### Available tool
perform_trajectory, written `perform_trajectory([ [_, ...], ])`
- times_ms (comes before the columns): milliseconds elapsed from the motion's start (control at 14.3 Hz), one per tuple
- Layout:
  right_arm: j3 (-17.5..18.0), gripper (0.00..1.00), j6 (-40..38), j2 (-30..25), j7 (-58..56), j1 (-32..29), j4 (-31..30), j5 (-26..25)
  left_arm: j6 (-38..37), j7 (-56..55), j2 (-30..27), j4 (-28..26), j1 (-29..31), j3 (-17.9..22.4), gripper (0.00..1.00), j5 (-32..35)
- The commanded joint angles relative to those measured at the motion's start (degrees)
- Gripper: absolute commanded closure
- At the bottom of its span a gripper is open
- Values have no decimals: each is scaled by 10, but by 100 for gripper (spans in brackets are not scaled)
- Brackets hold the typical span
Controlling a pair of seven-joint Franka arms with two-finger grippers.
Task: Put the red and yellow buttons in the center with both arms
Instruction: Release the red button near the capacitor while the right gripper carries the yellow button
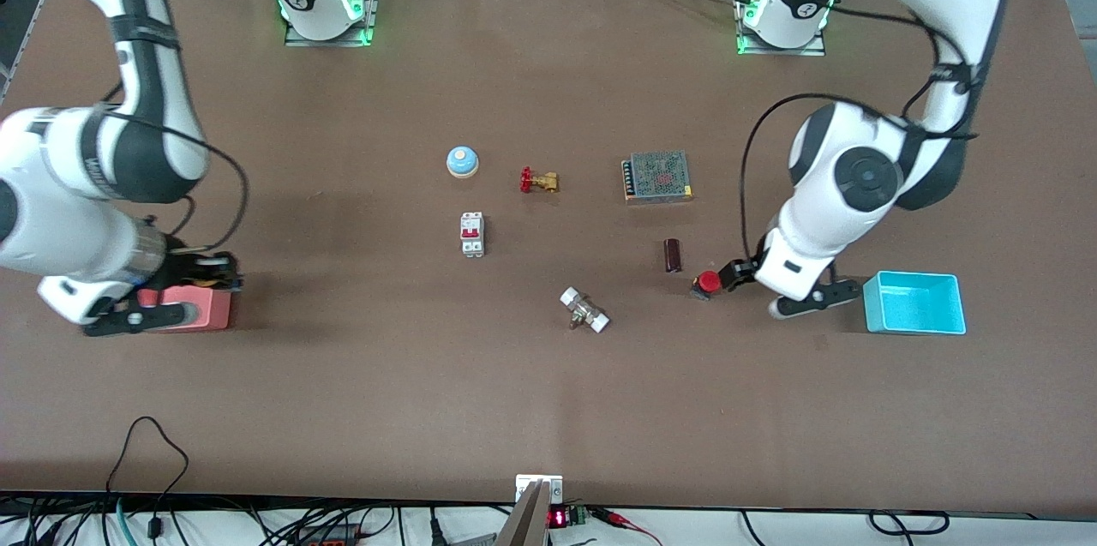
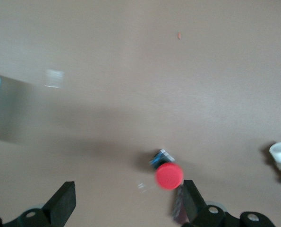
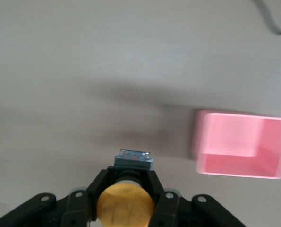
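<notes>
The red button (image 1: pixel 708 280) lies on the brown tabletop (image 1: pixel 548 392) toward the left arm's end, beside a dark cylinder. My left gripper (image 1: pixel 730 274) is open right by it. In the left wrist view the red button (image 2: pixel 169 176) sits just inside one finger (image 2: pixel 191 198) of the gripper (image 2: pixel 128 203), with a wide gap to the other finger. My right gripper (image 1: pixel 210 270) is by the pink bin (image 1: pixel 193 310) at the right arm's end. In the right wrist view it (image 3: pixel 130 176) is shut on the yellow button (image 3: pixel 125 204), held above the table.
A cyan bin (image 1: pixel 914 302) stands beside the left gripper. Mid-table are a blue dome bell (image 1: pixel 462 161), a red-handled valve (image 1: pixel 538 181), a mesh-topped power supply (image 1: pixel 657 177), a circuit breaker (image 1: pixel 472 234), a dark cylinder (image 1: pixel 673 255) and a white fitting (image 1: pixel 584 310).
</notes>
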Motion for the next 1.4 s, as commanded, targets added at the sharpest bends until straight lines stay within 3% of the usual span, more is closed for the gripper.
perform_trajectory([
  [0,-5,61,8,24,51,45,-3,37,-70,70,-72,-11,30,-2,0,-2],
  [701,-5,65,87,105,136,123,-10,54,-194,235,-196,-8,89,-1,0,-5],
  [1331,-5,64,139,146,136,142,-27,54,-265,318,-200,55,125,1,0,-9],
])
